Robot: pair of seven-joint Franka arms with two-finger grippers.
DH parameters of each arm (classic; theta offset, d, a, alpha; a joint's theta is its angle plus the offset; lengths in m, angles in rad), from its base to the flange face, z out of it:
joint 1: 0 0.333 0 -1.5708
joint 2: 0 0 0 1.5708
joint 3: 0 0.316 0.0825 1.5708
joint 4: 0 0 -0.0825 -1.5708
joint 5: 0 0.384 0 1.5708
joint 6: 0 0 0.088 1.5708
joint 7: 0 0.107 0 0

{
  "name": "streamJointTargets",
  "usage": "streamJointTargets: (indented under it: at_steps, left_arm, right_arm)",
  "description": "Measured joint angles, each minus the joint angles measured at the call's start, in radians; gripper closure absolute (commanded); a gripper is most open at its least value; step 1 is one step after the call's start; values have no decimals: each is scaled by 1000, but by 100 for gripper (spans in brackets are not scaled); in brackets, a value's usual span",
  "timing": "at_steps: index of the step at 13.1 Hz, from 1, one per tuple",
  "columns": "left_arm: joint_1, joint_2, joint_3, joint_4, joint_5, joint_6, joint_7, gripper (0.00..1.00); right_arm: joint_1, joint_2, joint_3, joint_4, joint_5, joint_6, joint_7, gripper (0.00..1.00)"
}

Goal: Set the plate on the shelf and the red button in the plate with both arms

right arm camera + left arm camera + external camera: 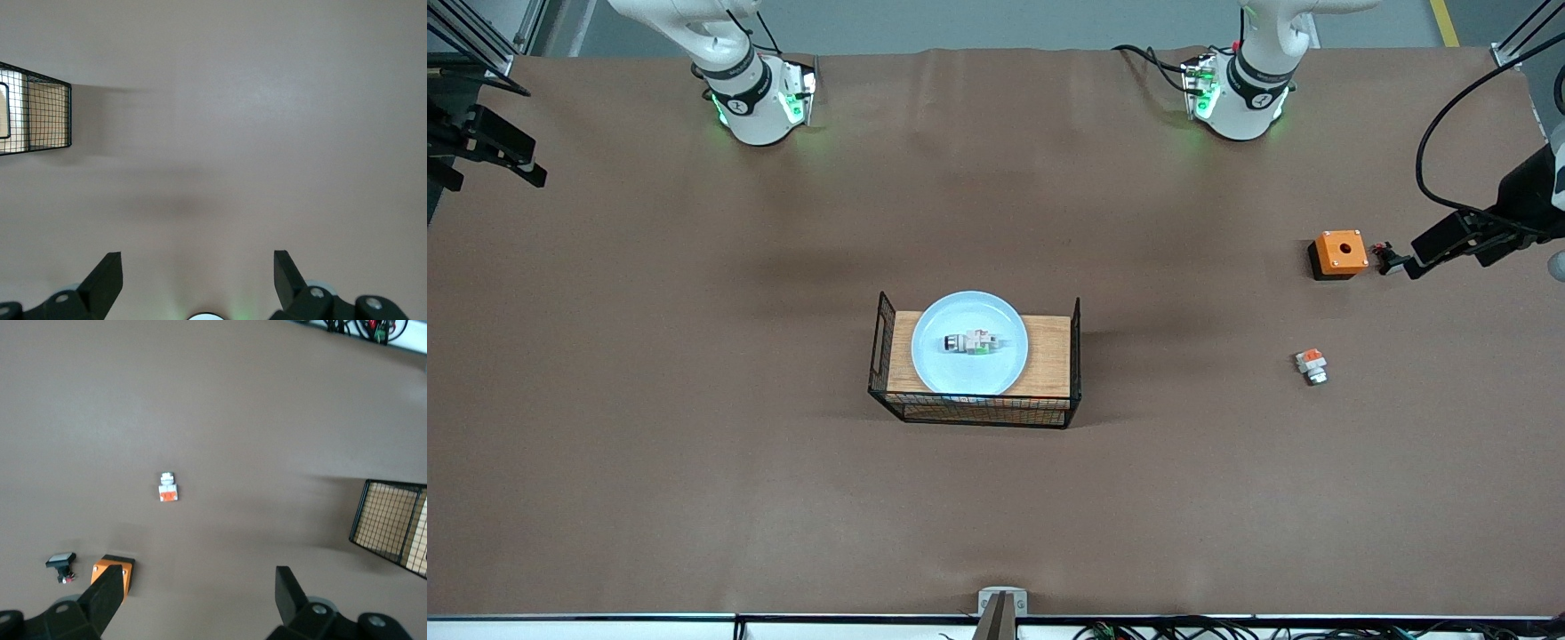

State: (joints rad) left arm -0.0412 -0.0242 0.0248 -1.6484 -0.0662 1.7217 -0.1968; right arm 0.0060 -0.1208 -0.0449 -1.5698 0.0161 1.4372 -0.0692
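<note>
1. We see the left gripper (200, 600) with its fingers (107, 593) spread wide and grasping nothing, up over bare table at the left arm's end.
2. The right gripper (198, 280) is likewise released, fingers (105, 277) wide apart, over bare table at the right arm's end; both arms wait.
3. We can read no writing or brand on anything.
4. The red button (969, 343) lies on its side in the plate (938, 373), long axis running from 9 to 3 o'clock in the front view.
5. The plate rests on a wooden board (1049, 356) inside a wire basket (978, 411) at the table's middle.
6. At about 3 o'clock from the basket, well apart, lies a small white piece with an orange-red block (1312, 364); at 12 o'clock from that stands an orange box (1339, 252).
</note>
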Motion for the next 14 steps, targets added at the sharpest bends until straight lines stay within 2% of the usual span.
streamJointTargets:
  at_steps: [14]
  left_arm:
    - [0,-14,-8,75,14,-48,119,0]
  right_arm:
    - [0,0,1,-16,4,-4,0,0]
